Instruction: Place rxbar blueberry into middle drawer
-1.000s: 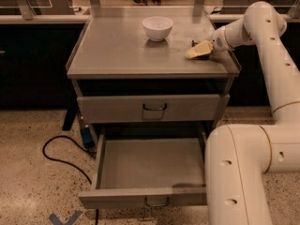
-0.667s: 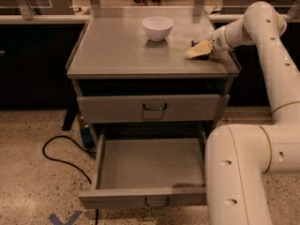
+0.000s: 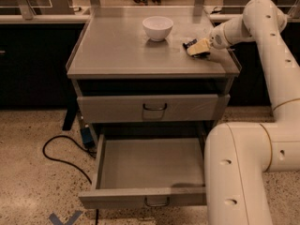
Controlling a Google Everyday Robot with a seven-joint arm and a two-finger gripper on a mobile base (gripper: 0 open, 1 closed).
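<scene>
Camera view — gripper (image 3: 198, 48) at rxbar blueberry (image 3: 189, 44)

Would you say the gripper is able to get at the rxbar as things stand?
Probably yes: the gripper is right at the rxbar near the cabinet top's right edge, and the bowl stands apart to the left, not in the way.

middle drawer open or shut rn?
Shut: it's the middle drawer that is pulled out, floor showing. The gripper is at the rxbar blueberry on the cabinet top.
</scene>
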